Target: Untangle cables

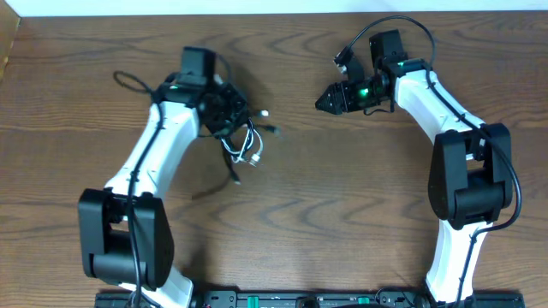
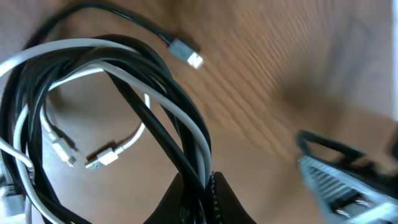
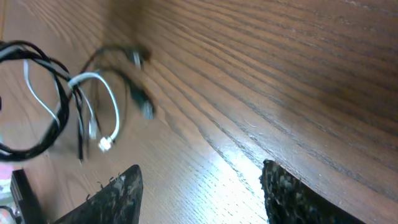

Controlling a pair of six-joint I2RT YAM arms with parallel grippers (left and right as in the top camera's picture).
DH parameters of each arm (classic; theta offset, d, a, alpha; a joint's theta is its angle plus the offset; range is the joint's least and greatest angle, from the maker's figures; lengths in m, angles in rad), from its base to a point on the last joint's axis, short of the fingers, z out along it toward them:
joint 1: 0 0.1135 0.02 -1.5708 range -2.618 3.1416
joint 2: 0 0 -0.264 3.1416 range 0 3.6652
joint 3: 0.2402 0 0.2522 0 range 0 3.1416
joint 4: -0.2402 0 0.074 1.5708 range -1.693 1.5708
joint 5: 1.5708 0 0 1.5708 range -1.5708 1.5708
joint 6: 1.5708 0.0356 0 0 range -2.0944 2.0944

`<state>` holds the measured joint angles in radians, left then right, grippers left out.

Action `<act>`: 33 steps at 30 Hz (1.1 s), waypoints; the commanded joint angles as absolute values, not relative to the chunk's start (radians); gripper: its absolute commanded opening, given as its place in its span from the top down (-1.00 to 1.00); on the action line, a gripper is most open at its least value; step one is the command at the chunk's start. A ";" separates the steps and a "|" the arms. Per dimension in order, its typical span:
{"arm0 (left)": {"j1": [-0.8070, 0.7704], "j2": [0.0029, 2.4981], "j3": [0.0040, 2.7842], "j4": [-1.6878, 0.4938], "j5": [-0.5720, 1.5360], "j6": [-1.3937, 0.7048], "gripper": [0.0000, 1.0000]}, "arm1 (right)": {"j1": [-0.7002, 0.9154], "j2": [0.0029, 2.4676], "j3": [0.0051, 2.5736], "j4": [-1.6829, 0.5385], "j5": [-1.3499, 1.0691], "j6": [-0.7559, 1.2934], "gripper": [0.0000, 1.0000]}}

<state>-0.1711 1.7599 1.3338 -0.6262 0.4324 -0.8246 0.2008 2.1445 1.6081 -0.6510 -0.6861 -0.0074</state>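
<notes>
Here, cables (image 1: 247, 144) bunched in left gripper (image 1: 224, 109); right gripper (image 1: 325, 101) well apart, table (image 1: 291, 197) between.

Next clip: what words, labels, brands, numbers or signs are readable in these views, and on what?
No text can be read in any view.
Black base rail at the overhead view's bottom edge: small coloured marks, too small to read.
Thin white and black cables and their small grey plug: no printing visible.
Brown wooden table: bare grain, no marks.
</notes>
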 commanded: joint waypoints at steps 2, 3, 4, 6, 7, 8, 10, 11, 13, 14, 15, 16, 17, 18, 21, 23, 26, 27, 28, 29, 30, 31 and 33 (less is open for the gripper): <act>-0.287 1.752 1.352 -0.632 0.114 -0.701 0.85 | 0.207 2.125 1.611 -0.667 -0.673 0.000 -0.15; -0.305 1.753 1.352 -0.616 0.111 -0.674 0.85 | 0.207 2.125 1.611 -0.673 -0.663 0.000 -0.15; -0.323 1.753 1.352 -0.597 0.111 -0.645 0.85 | 0.207 2.125 1.611 -0.680 -0.654 0.002 -0.15; -0.358 1.754 1.352 -0.563 0.111 -0.582 0.85 | 0.207 2.125 1.611 -0.691 -0.653 0.004 -0.15; -0.373 1.754 1.352 -0.550 0.111 -0.551 0.81 | 0.207 2.125 1.611 -0.695 -0.653 0.003 -0.19; -0.387 1.754 1.352 -0.536 0.111 -0.514 0.66 | 0.210 2.125 1.611 -0.701 -0.654 0.004 -0.25; -0.401 1.753 1.353 -0.524 0.107 -0.460 0.13 | 0.214 2.125 1.611 -0.705 -0.657 0.003 -0.34; -0.403 1.753 1.353 -0.521 0.083 -0.439 -0.20 | 0.217 2.125 1.611 -0.706 -0.662 0.003 -0.37; -0.400 1.751 1.353 -0.522 0.020 -0.438 -0.48 | 0.224 2.125 1.611 -0.708 -0.665 0.003 -0.44; -0.392 1.749 1.353 -0.523 0.006 -0.438 -0.51 | 0.229 2.125 1.611 -0.708 -0.665 0.003 -0.48; -0.382 1.747 1.354 -0.526 0.007 -0.439 -0.53 | 0.233 2.125 1.611 -0.708 -0.665 0.004 -0.49; -0.369 1.743 1.354 -0.530 0.012 -0.446 -0.53 | 0.238 2.125 1.611 -0.707 -0.665 0.004 -0.52; -0.356 1.741 1.354 -0.534 0.015 -0.451 -0.53 | 0.245 2.125 1.611 -0.706 -0.664 0.004 -0.53; -0.343 1.739 1.354 -0.542 0.015 -0.463 -0.52 | 0.252 2.125 1.611 -0.702 -0.665 0.004 -0.54; -0.294 1.740 1.354 -0.573 0.014 -0.485 -0.09 | 0.282 2.125 1.611 -0.688 -0.663 0.003 -0.54; -0.258 1.741 1.351 -0.595 0.014 -0.485 0.28 | 0.311 2.125 1.611 -0.670 -0.641 0.009 -0.47; -0.218 1.748 1.341 -0.602 0.014 -0.484 0.48 | 0.362 2.125 1.610 -0.638 -0.514 0.104 -0.43; -0.209 1.751 1.338 -0.602 0.015 -0.484 0.48 | 0.377 2.126 1.610 -0.629 -0.474 0.128 -0.43; -0.203 1.757 1.335 -0.602 0.015 -0.484 0.48 | 0.392 2.127 1.610 -0.619 -0.440 0.144 -0.43; -0.200 1.761 1.333 -0.602 0.016 -0.484 0.45 | 0.405 2.127 1.610 -0.611 -0.420 0.150 -0.43; -0.197 1.767 1.331 -0.601 0.018 -0.484 0.37 | 0.418 2.129 1.610 -0.602 -0.405 0.154 -0.43; -0.197 1.775 1.331 -0.601 0.018 -0.484 0.31 | 0.432 2.130 1.610 -0.591 -0.390 0.161 -0.43; -0.197 1.793 1.331 -0.592 0.018 -0.492 0.18 | 0.455 2.132 1.610 -0.570 -0.354 0.165 -0.42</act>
